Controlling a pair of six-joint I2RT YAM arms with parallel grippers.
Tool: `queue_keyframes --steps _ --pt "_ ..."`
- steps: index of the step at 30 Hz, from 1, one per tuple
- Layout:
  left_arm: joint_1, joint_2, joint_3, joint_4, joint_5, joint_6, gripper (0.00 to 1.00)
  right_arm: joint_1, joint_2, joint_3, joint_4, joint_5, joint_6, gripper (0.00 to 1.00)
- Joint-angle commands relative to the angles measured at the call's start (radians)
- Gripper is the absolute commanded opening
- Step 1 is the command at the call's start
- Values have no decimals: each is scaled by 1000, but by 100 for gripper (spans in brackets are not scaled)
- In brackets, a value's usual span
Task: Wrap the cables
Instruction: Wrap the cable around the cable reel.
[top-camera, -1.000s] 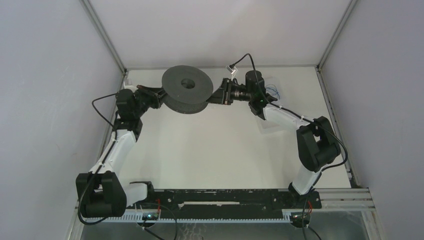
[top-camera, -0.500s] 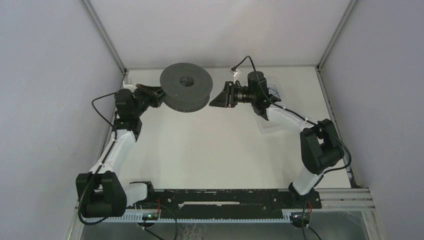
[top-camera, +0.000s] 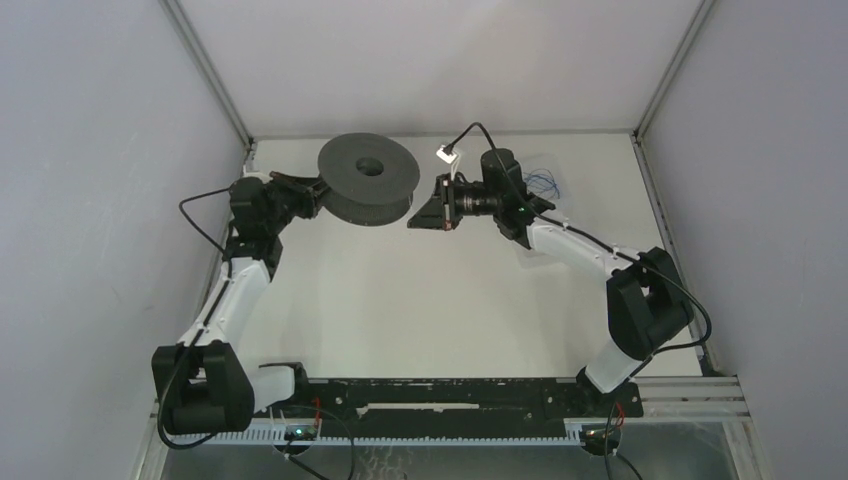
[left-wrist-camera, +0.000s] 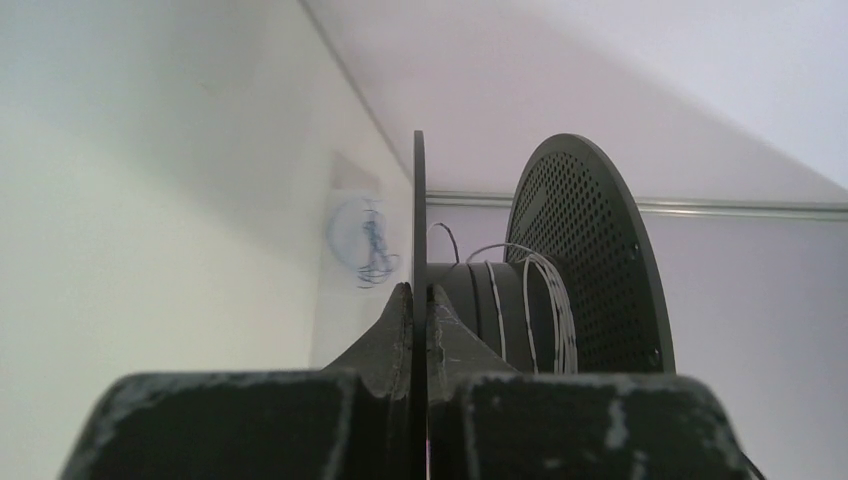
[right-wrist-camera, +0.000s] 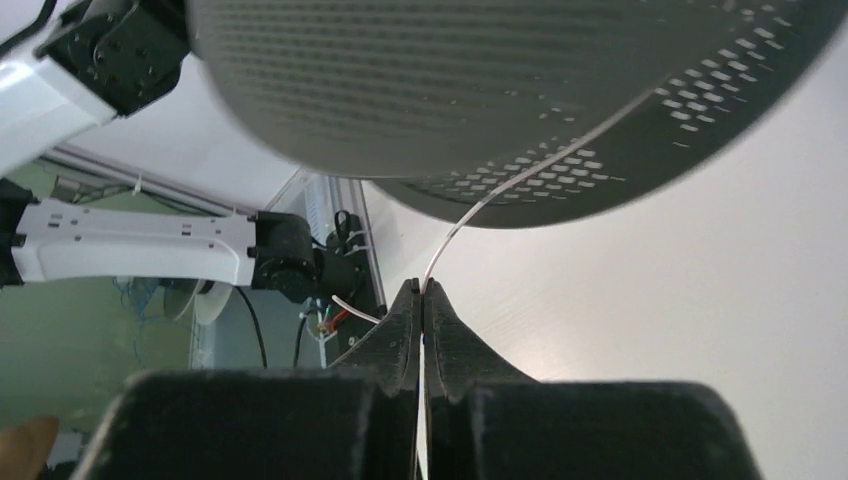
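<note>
A black spool (top-camera: 368, 179) is held above the table at the back left. My left gripper (top-camera: 318, 192) is shut on its lower flange; the left wrist view shows the thin flange (left-wrist-camera: 419, 215) clamped between the fingers. Several turns of the whitish cable (left-wrist-camera: 556, 310) lie round the hub. My right gripper (top-camera: 412, 221) sits just right of the spool and is shut on the cable (right-wrist-camera: 470, 215), which runs from the fingertips up to the spool (right-wrist-camera: 500, 90).
A tangle of thin blue wire (top-camera: 543, 183) lies at the back right, also seen in the left wrist view (left-wrist-camera: 368, 240). A black lead with a white connector (top-camera: 447, 154) arches over the right wrist. Grey walls enclose the table.
My right gripper has moved level toward the front of the table, drawing the cable out. The spool shifted slightly left in my left gripper.
</note>
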Motion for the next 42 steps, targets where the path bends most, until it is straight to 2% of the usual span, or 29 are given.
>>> queue_keyframes --steps 1,9,14,17,27,33,37,42 --pt "-11 8 137 -125 -107 131 0 58 -50 88 -109 21 -109 0" --pt "-119 13 253 -362 -365 300 0 143 51 299 -307 87 -133 0" --pt "-157 22 300 -451 -494 294 0 174 110 379 -362 140 -106 0" --pt "-164 25 317 -482 -523 277 0 185 132 417 -403 194 -114 0" --pt "-197 30 319 -511 -559 258 0 216 192 580 -564 373 -110 0" --pt "-198 30 307 -479 -571 274 0 232 191 592 -594 442 -159 0" --pt "-219 35 318 -464 -612 342 0 232 186 588 -594 440 -180 0" --pt "-285 32 328 -419 -685 489 0 240 210 660 -649 408 -249 0"
